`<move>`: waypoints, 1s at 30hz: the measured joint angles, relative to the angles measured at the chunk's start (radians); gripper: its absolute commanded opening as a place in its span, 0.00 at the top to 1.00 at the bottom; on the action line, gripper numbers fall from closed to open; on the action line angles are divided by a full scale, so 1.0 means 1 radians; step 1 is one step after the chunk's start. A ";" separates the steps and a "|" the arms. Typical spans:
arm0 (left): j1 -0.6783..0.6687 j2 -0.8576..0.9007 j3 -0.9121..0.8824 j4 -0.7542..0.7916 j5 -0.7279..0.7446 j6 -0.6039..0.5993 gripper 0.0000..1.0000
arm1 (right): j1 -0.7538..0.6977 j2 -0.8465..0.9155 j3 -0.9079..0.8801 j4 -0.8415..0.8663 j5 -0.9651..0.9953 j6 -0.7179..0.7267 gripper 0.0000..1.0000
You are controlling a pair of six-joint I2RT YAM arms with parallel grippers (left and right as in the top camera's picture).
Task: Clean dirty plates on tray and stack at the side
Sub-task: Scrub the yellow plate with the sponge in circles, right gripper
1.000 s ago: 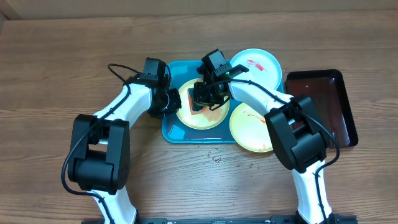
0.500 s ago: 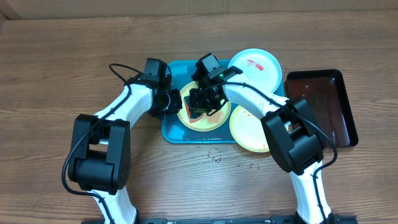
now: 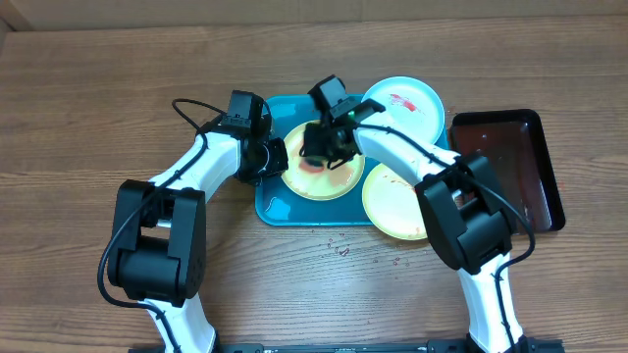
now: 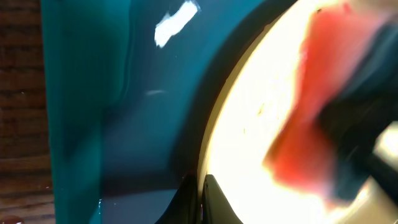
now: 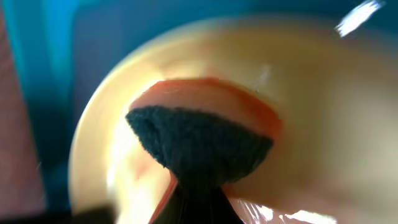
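A pale yellow-green plate (image 3: 329,182) lies on the turquoise tray (image 3: 275,207). My left gripper (image 3: 274,157) is shut on this plate's left rim; the left wrist view shows the rim (image 4: 261,124) pinched between the fingers (image 4: 202,200) over the wet tray (image 4: 93,93). My right gripper (image 3: 324,149) is shut on a red sponge with a dark scrub side (image 5: 199,140) and presses it on the plate (image 5: 323,124). A second yellow-green plate (image 3: 397,201) with red sauce lies at the tray's right edge. A light blue plate (image 3: 402,103) with red streaks lies behind it.
A narrow black tray (image 3: 510,167) stands on the wooden table at the right. Water drops (image 3: 339,250) lie on the table in front of the turquoise tray. A puddle (image 3: 280,209) shows in the tray's near left corner.
My right gripper has moved the sponge from the plate's near left part toward its far side. The left gripper has kept its hold on the rim.
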 measured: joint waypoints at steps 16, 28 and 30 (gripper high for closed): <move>-0.007 0.000 0.000 -0.015 0.009 0.015 0.96 | -0.074 0.010 0.074 -0.151 0.096 -0.003 0.96; -0.006 0.000 0.000 -0.022 0.005 0.018 0.96 | 0.022 0.045 0.092 -0.084 0.008 -0.110 0.96; -0.006 0.000 0.000 -0.022 0.004 0.018 0.96 | 0.034 0.047 0.093 -0.085 -0.023 -0.135 0.96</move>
